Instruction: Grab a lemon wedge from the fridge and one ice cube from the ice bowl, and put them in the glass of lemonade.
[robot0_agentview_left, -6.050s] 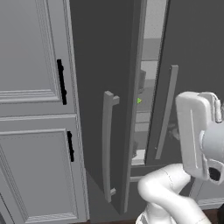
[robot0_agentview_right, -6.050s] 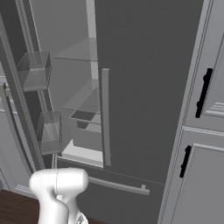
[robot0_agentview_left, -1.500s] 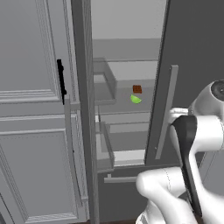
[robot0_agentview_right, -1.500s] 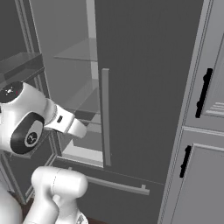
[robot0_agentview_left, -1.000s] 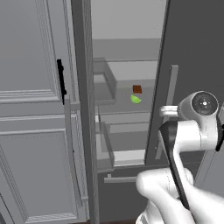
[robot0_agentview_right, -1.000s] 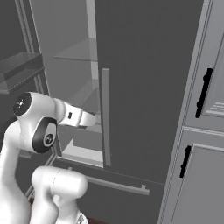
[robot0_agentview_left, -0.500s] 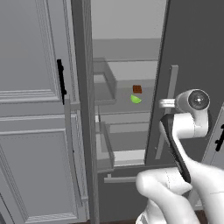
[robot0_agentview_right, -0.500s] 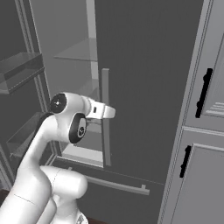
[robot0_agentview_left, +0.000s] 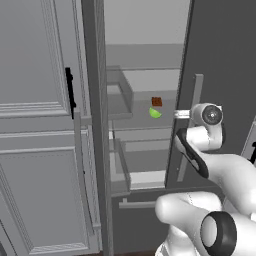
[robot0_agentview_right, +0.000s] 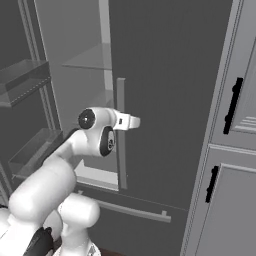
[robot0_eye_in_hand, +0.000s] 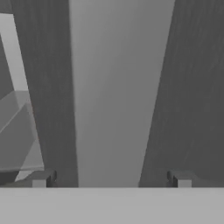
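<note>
Fridge (robot0_agentview_left: 220, 60) in my left base view: its left door is swung open, its right door closed and dark, with a pale vertical bar handle (robot0_agentview_left: 192, 110) on it. Inside, the lemon wedge (robot0_agentview_left: 155, 113) lies near the front edge of a light grey middle shelf (robot0_agentview_left: 145, 80), toward that shelf's right end, with a small brown cube (robot0_agentview_left: 156, 101) just behind it. My arm rises from the lower right and my wrist sits at the right door's handle; the tool (robot0_agentview_left: 179, 114) points left at the bar, level with the wedge but outside the cabinet. To the left stand panelled grey cupboards (robot0_agentview_left: 35, 125) with black handles (robot0_agentview_left: 70, 92).

From the right base view, my arm comes up from the lower left and the tool (robot0_agentview_right: 135, 121) reaches just past the same vertical bar handle (robot0_agentview_right: 121, 150) on the dark closed door. The open door (robot0_agentview_right: 30, 100) at the left carries clear bins, and part of a shelf (robot0_agentview_right: 87, 59) shows behind the door edge. Panelled cupboards (robot0_agentview_right: 225, 190) fill the right side.

Along the hand view, the pale bar handle (robot0_eye_in_hand: 118, 96) runs straight up the middle against the dark door, right between my two fingertips (robot0_eye_in_hand: 41, 179), which stand spread wide on either side of it, pinching nothing. Part of a shelf inside the fridge shows at the left edge.
</note>
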